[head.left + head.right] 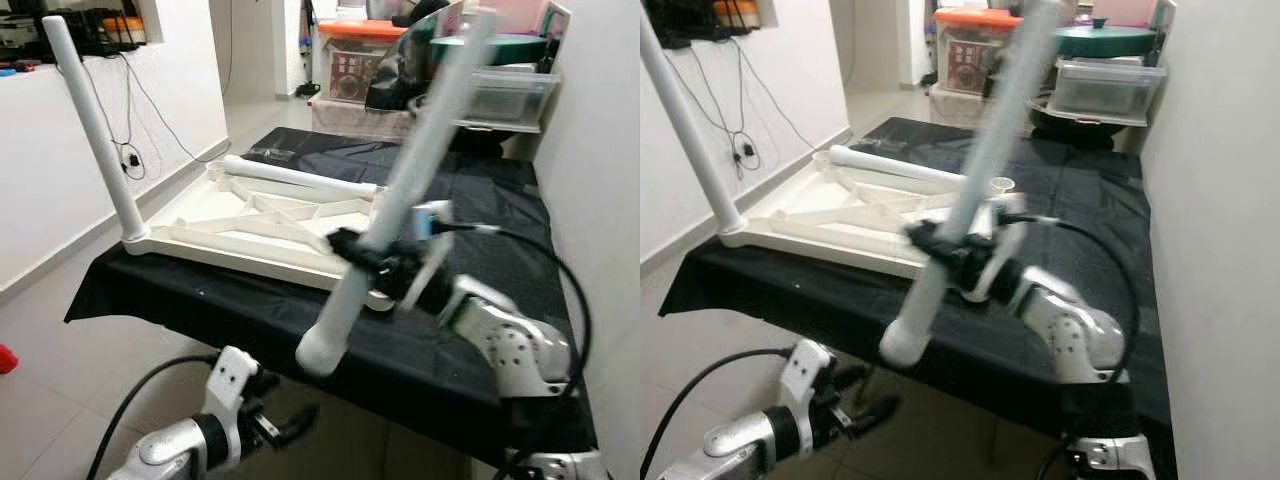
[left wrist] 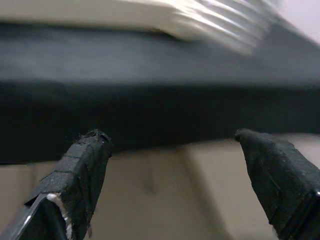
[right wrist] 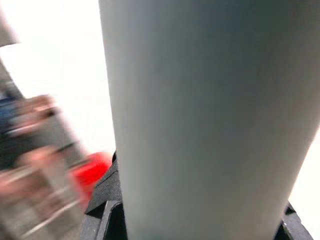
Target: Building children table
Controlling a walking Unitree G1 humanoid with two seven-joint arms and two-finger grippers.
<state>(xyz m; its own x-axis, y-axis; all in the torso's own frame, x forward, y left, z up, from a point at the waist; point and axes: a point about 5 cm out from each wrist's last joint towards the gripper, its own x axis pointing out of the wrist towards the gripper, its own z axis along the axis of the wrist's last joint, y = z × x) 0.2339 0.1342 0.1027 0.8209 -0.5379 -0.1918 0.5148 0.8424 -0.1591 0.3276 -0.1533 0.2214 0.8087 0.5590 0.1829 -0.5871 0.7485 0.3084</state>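
Observation:
A white children's tabletop (image 1: pixel 262 225) lies upside down on a black-covered table (image 1: pixel 200 300). One white leg (image 1: pixel 92 130) stands screwed into its near left corner. Another loose white leg (image 1: pixel 300 176) lies across its far side. My right gripper (image 1: pixel 362 255) is shut on a third white table leg (image 1: pixel 400 190), held tilted above the tabletop's near right corner, its lower end (image 1: pixel 322 350) toward me. In the right wrist view the leg (image 3: pixel 205 120) runs between the fingers. My left gripper (image 1: pixel 290 425) hangs open just off the table's front edge, its fingers (image 2: pixel 80 170) apart.
Storage boxes (image 1: pixel 360 55) and a clear bin (image 1: pixel 505 95) with a green lid stand beyond the table. A white wall (image 1: pixel 595 150) runs along the right. Cables (image 1: pixel 130 120) hang on the left wall. Bare floor (image 1: pixel 50 390) lies at the left.

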